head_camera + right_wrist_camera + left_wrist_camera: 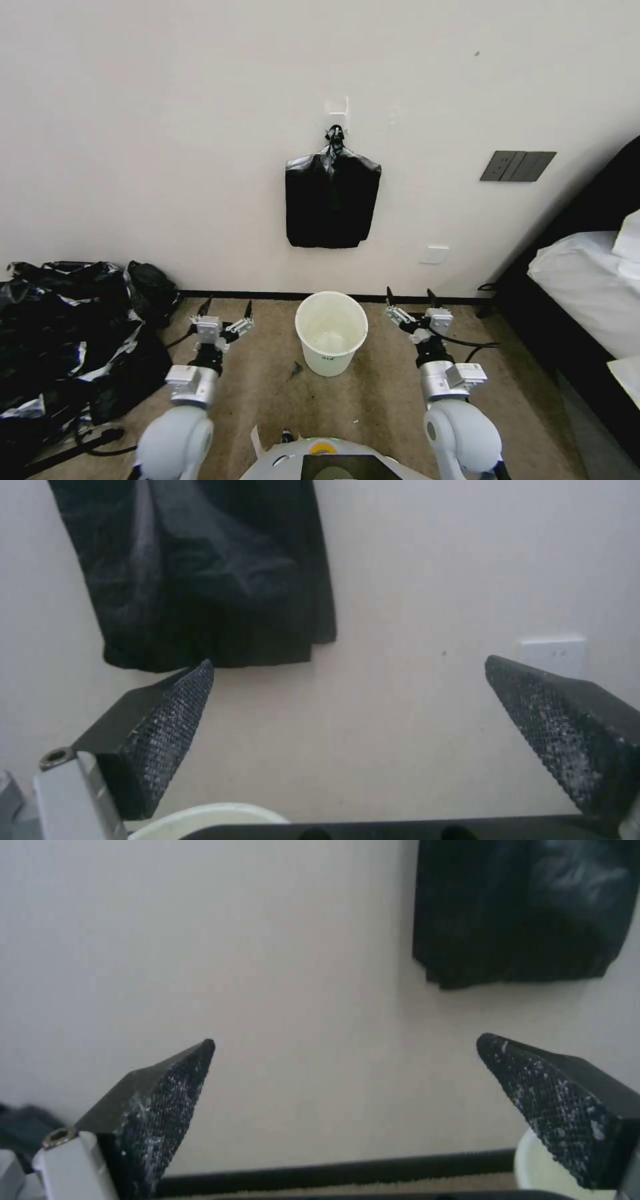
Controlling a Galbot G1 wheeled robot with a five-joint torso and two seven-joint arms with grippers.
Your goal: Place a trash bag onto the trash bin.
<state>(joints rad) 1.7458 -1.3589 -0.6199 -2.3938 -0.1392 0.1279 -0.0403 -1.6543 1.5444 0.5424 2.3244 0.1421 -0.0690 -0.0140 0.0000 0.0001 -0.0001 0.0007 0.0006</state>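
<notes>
Bin (331,331) white, round, tapered, unlined; left gripper (225,307), right gripper (410,297) jaws wide.

white trash bin (331,331), black flat pack (331,198) on cream wall (167,133), tan carpet (380,393), black cross-hatched pads (160,1110)

Trash bin (331,331) on floor by wall, between left gripper (226,309) and right gripper (410,297)
</notes>
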